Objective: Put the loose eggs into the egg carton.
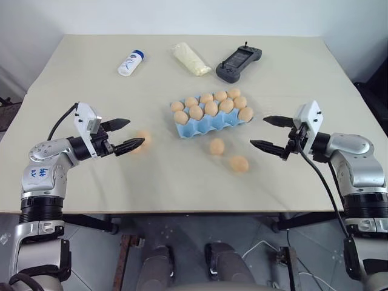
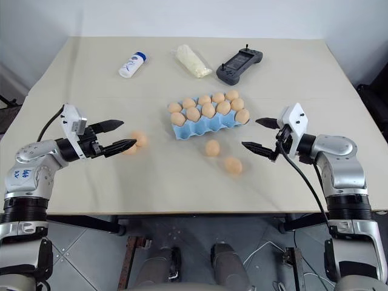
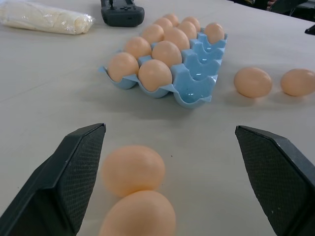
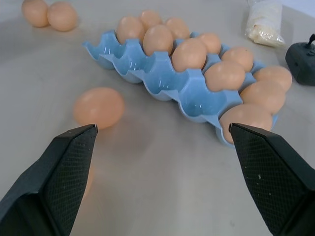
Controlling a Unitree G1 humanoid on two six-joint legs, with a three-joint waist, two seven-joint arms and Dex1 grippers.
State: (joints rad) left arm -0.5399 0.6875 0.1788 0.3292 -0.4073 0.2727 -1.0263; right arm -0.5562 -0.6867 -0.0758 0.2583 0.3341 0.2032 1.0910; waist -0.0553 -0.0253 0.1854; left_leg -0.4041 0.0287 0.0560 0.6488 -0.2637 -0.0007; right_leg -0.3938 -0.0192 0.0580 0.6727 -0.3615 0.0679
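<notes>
Four loose eggs (image 2: 231,165) lay on the table (image 2: 182,85) near the blue carton (image 2: 209,123): two just before it, two by the left gripper (image 2: 120,136). Both grippers hovered with fingers apart, the right gripper (image 2: 259,134) beside the carton. Writing on the white bottle (image 2: 131,63) was too small to read.

Silver-grey jointed arms, black cables, white wrist blocks, black claws (textured pads)

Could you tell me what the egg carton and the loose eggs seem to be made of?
The egg carton looks like thin moulded plastic: light blue, glossy, with highlights in its empty cups. The loose eggs have smooth, matte tan shells; whether real or imitation cannot be told from their look.
</notes>
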